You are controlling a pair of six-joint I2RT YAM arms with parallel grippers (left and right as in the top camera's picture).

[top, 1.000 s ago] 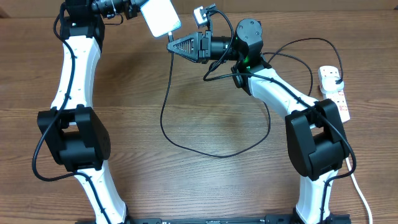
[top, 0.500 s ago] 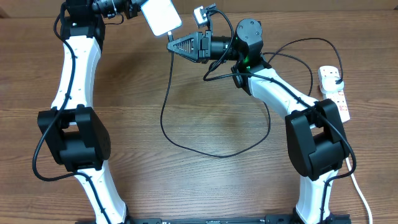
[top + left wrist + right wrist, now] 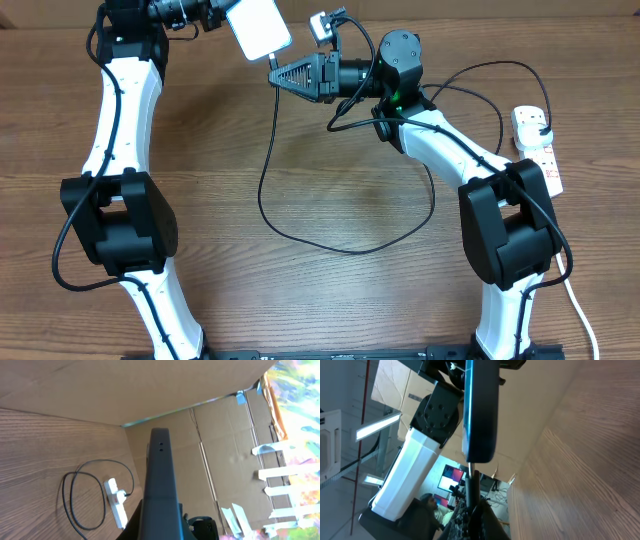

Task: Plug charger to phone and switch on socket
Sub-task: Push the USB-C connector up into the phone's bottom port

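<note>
The left fingers (image 3: 212,13) grip the phone (image 3: 258,25) above the counter (image 3: 330,300); the right fingers (image 3: 300,72) pinch the charger (image 3: 261,190) tip, touching the phone's lower end. The socket (image 3: 537,150) lies far right

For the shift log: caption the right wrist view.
Right gripper holds the charger tip at the end of the phone.

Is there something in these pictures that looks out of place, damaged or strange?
Nothing looks damaged or spilled. Only unusual: the phone is held tilted above the table by the left gripper, not lying flat, while the right gripper holds the charger tip at its lower end.
</note>
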